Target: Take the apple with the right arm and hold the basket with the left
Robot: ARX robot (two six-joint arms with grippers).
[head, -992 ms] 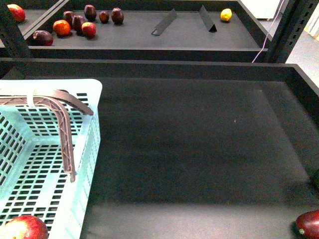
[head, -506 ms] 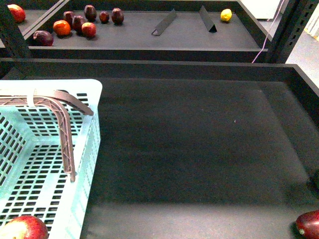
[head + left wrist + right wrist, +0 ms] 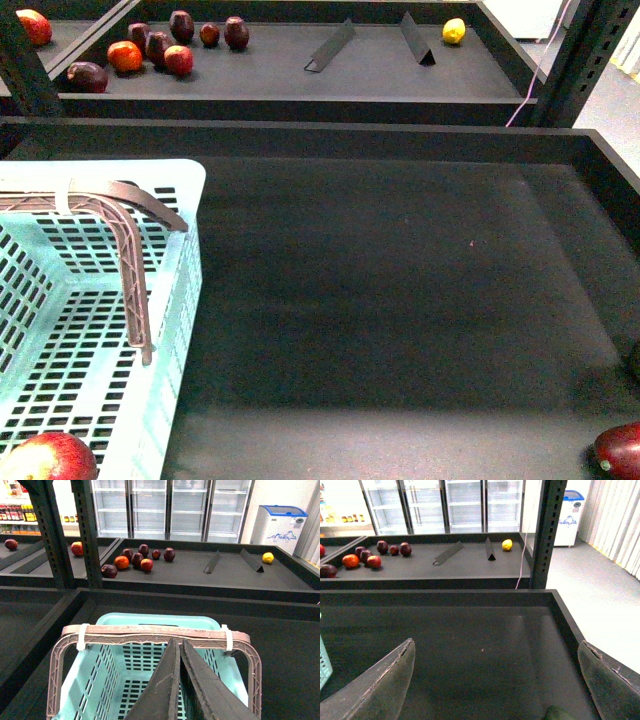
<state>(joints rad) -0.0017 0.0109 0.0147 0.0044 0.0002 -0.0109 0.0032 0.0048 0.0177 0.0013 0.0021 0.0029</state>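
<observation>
I've got the left gripper (image 3: 176, 690) pressed shut, empty, just short of the basket (image 3: 150, 680) handle for lifting, right gripper (image 3: 495, 680) wide open, holding nothing, since the apple (image 3: 45, 458) sits inside already.

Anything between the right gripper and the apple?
Yes: the apple lies inside the basket, so its slotted side wall stands between it and the open right gripper over the dark tray. From above, nothing visible covers it.
</observation>
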